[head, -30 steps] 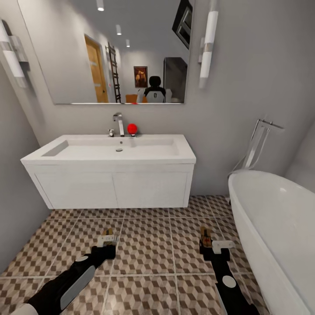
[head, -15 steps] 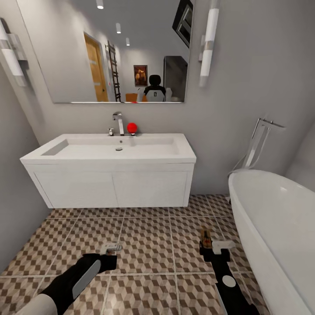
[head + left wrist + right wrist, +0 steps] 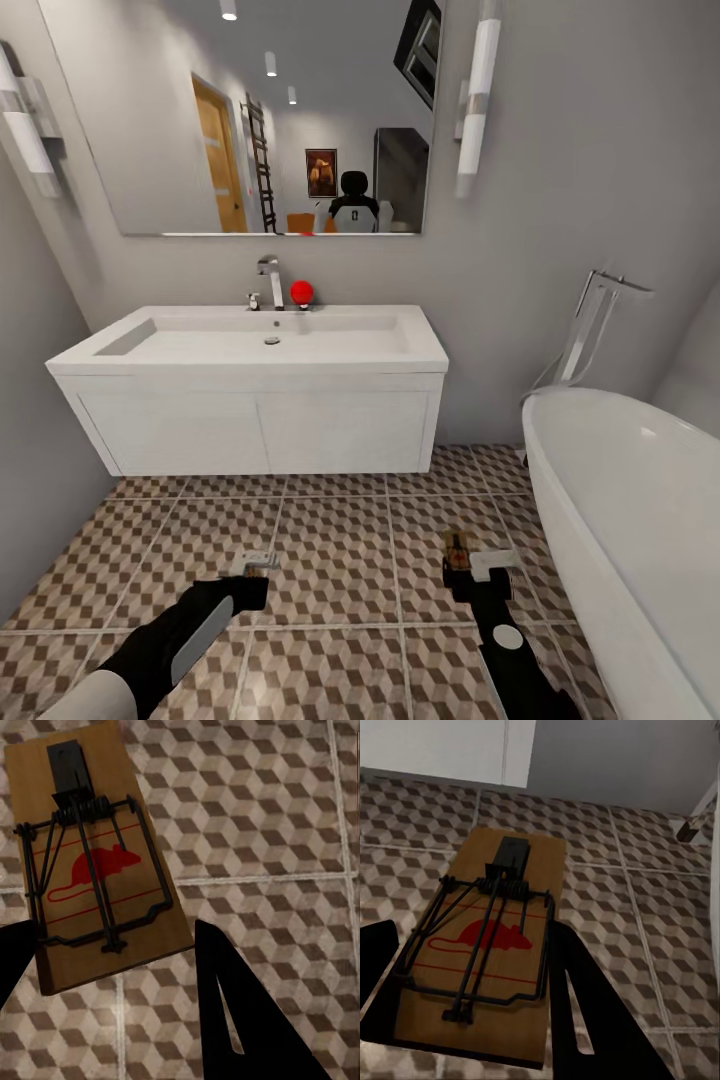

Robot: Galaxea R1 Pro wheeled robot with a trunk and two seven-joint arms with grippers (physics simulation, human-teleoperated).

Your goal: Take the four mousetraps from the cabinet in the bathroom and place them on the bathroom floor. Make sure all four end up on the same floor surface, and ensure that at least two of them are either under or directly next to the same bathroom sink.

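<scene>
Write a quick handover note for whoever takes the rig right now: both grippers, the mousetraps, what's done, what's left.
Left gripper: shut on a mousetrap, low over the bathroom floor in front of the sink.
Right gripper: shut on a second mousetrap, over the tiles between the sink and the bathtub.
Done: two traps brought to the sink area.
Left: set both on the tiles beside or under the sink, then deal with the other two, which I can't locate from here.
</scene>
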